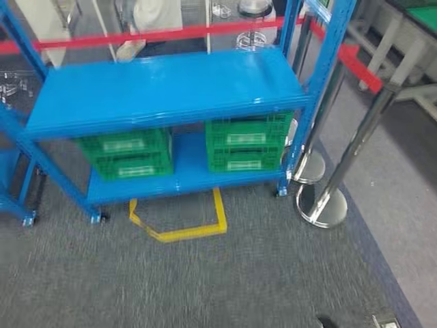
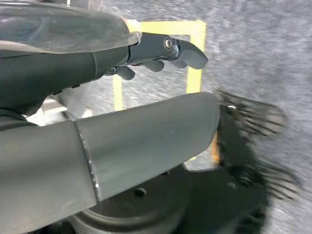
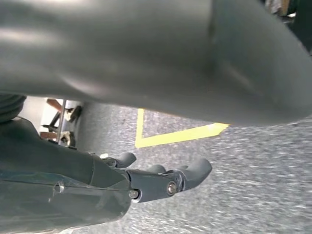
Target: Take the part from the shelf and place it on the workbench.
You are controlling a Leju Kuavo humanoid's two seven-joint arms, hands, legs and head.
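Note:
A blue metal shelf [image 1: 164, 85] stands ahead of me on grey carpet, and its top board is bare. Four green crates [image 1: 126, 154] [image 1: 246, 142] sit on the lower board; what they hold is hidden. I cannot make out the part. My left hand [image 2: 73, 68] hangs over the carpet with its fingers [image 2: 184, 51] stretched out and its thumb [image 2: 154, 136] apart, holding nothing. The right hand [image 3: 92, 185] hangs the same way, fingers [image 3: 191, 173] straight and empty.
A yellow tape outline [image 1: 180, 229] marks the floor in front of the shelf. Two chrome stanchions [image 1: 322, 205] [image 1: 309, 164] with a red belt [image 1: 154, 34] stand at the right and behind. A green-topped bench [image 1: 423, 17] is at the far right.

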